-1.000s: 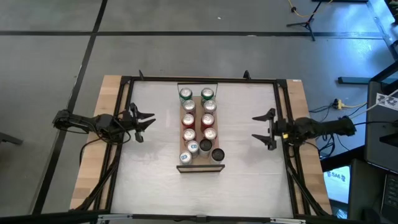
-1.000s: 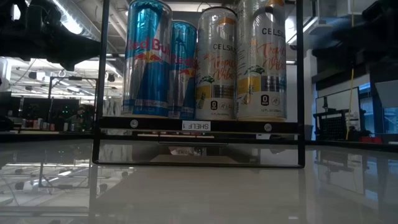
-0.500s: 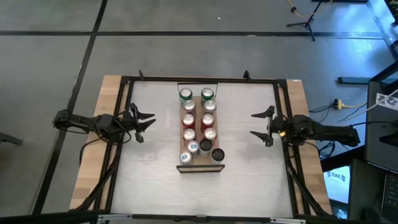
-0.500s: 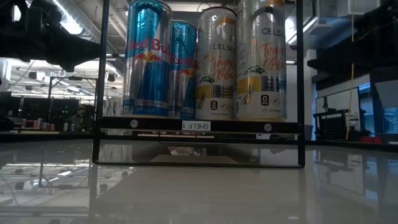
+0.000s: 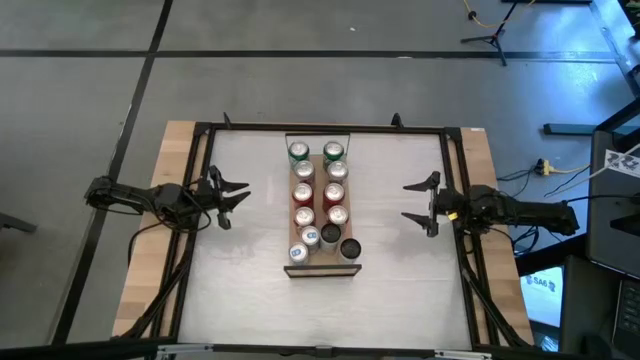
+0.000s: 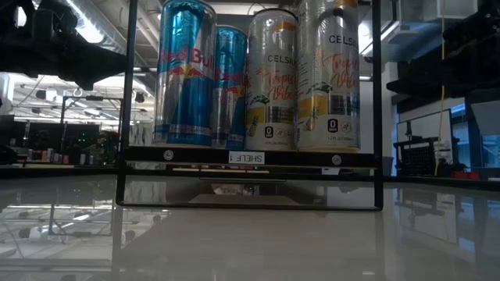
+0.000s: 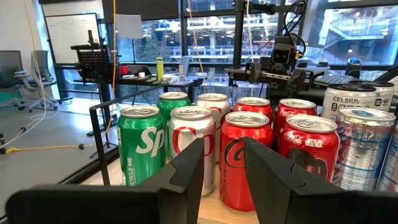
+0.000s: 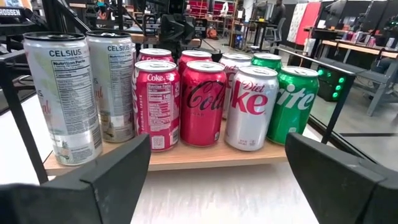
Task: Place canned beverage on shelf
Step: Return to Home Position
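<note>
The light-wood shelf point(image 5: 321, 266) stands at the table's middle. It carries two rows of upright cans: green Sprite cans point(image 5: 298, 152) at the far end, then silver Diet Coke cans point(image 8: 250, 107), red Coke cans point(image 7: 244, 155), and tall Celsius point(image 6: 328, 74) and Red Bull cans point(image 6: 185, 74) at the near end. My left gripper point(image 5: 240, 194) hovers left of the shelf, mostly shut and empty, its fingers point(image 7: 193, 168) pointing at the cans. My right gripper point(image 5: 405, 201) hovers right of the shelf, wide open and empty; it also shows in the right wrist view point(image 8: 217, 177).
A black frame point(image 5: 320, 128) runs round the white tabletop point(image 5: 390, 280), with wooden table edges point(image 5: 150, 250) outside it. Bare white top lies between each gripper and the shelf. Thin dark uprights point(image 6: 378, 101) stand at the shelf's short ends.
My right gripper has gone a little toward the shelf and the table's far edge, still wide open. The cans and the shelf have stayed where they were.
</note>
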Controlling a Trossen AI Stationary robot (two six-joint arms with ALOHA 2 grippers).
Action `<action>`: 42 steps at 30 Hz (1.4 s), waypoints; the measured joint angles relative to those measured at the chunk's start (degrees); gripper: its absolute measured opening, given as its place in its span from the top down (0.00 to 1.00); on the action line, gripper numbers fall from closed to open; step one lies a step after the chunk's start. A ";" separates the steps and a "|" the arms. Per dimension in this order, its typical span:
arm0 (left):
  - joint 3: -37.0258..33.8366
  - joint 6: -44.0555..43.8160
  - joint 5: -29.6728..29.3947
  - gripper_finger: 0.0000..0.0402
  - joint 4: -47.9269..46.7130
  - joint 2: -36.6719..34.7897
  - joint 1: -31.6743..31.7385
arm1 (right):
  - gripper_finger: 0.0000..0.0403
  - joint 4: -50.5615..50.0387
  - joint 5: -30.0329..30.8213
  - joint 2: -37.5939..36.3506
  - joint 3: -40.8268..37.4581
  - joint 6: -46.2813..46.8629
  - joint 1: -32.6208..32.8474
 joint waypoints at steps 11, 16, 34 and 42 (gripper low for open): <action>0.00 0.00 0.00 0.74 0.00 0.02 0.00 | 0.08 -0.47 0.02 0.04 0.07 2.86 0.00; 0.00 0.00 0.00 0.74 0.00 0.00 0.00 | 0.15 -0.54 0.20 0.06 0.07 1.60 0.00; 0.00 -0.02 0.00 0.74 0.00 0.00 0.00 | 0.77 -0.58 0.22 0.06 0.09 1.98 0.00; 0.00 0.00 0.00 0.74 0.00 0.02 0.00 | 0.98 0.39 -0.52 0.06 -0.06 1.70 0.00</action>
